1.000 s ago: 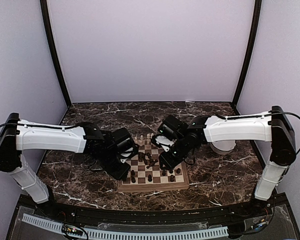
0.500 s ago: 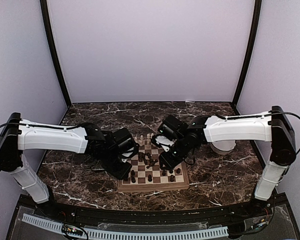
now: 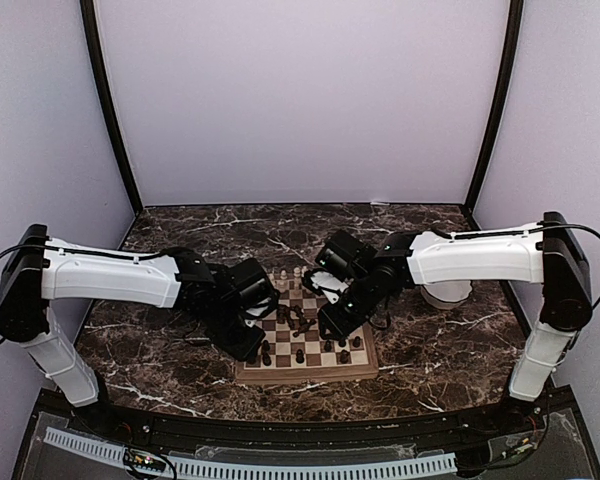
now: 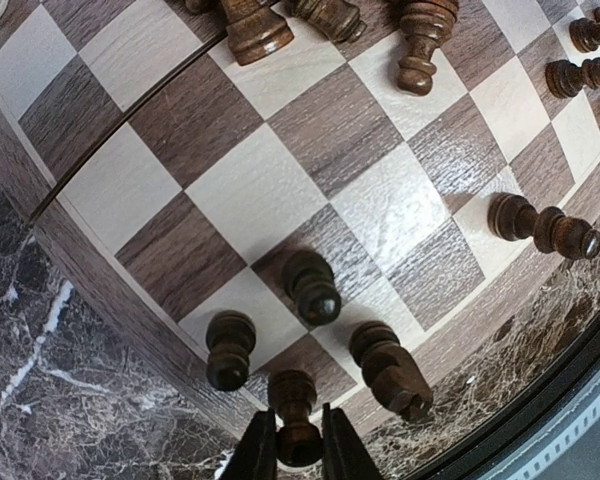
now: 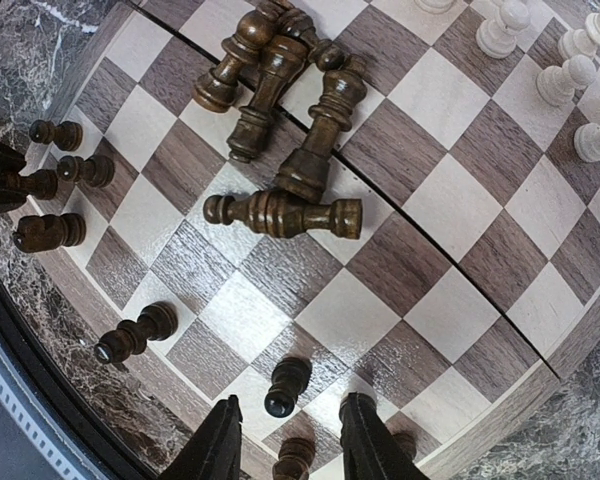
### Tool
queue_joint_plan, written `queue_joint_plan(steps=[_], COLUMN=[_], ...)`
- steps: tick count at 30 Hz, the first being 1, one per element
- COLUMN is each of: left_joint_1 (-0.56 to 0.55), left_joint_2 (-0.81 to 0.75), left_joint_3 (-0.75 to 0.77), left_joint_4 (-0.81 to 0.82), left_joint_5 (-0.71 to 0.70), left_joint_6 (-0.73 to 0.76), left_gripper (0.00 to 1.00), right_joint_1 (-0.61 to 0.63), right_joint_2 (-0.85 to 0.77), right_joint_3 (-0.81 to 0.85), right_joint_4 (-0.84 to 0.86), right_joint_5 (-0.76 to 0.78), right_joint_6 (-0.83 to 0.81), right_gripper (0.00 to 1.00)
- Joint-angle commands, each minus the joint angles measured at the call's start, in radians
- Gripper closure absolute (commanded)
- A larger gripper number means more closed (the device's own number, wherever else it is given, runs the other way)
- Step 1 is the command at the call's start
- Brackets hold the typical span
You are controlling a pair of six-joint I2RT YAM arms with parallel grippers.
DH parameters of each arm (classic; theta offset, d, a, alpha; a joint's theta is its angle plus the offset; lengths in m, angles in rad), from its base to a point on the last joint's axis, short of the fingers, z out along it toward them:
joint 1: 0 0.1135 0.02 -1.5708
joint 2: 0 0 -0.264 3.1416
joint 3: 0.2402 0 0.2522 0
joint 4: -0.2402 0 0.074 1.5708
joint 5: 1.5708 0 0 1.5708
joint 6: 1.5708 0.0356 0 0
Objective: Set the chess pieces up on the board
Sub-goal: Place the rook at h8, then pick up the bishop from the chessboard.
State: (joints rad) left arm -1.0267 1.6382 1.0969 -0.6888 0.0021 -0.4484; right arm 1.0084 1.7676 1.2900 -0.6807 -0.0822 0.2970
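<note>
Dark pawn [image 4: 296,395] at the board's [image 4: 250,190] near edge, left gripper [image 4: 297,440] opening around it: placing step, release under way. Right gripper [image 5: 290,410] fingers apart, empty.

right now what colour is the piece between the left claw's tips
Dark brown. The piece shows best in the left wrist view.

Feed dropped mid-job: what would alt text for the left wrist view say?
The left tool closely flanks an upright dark piece at the board's edge; three more dark pieces stand beside it, and toppled pieces lie farther across.
</note>
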Motion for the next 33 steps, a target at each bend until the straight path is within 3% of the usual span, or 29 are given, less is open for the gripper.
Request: queue_joint_plan(steps=[1, 7, 15, 18, 24, 33], left_joint_1=[-0.008, -0.009, -0.004, 0.027, 0.105, 0.113], left_joint_2=[0.0, -0.074, -0.184, -0.126, 0.075, 0.217], left_joint_3=[0.005, 0.025, 0.154, 0.232, 0.398, 0.433], left_joint_4=[-0.019, -0.039, -0.055, -0.069, -0.126, -0.137], left_joint_5=[-0.009, -0.054, -0.23, -0.226, -0.114, -0.068], left_joint_6=[0.004, 0.007, 0.105, 0.133, 0.05, 0.029], left_gripper=[0.81, 0.65, 0.56, 0.56, 0.6, 0.58], right_joint_1=[0.009, 0.006, -0.005, -0.008, -0.011, -0.048], right_joint_2=[0.005, 0.013, 0.018, 0.023, 0.026, -0.012], right_joint_3=[0.017, 0.027, 0.042, 0.054, 0.075, 0.034], right_joint_4=[0.003, -0.005, -0.009, -0.014, -0.032, -0.026], right_joint_5=[0.004, 0.012, 0.024, 0.029, 0.046, 0.071], right_joint_6=[-0.005, -0.017, -0.037, -0.045, -0.051, 0.001], right_gripper=[0.64, 0.64, 0.64, 0.64, 0.64, 0.64])
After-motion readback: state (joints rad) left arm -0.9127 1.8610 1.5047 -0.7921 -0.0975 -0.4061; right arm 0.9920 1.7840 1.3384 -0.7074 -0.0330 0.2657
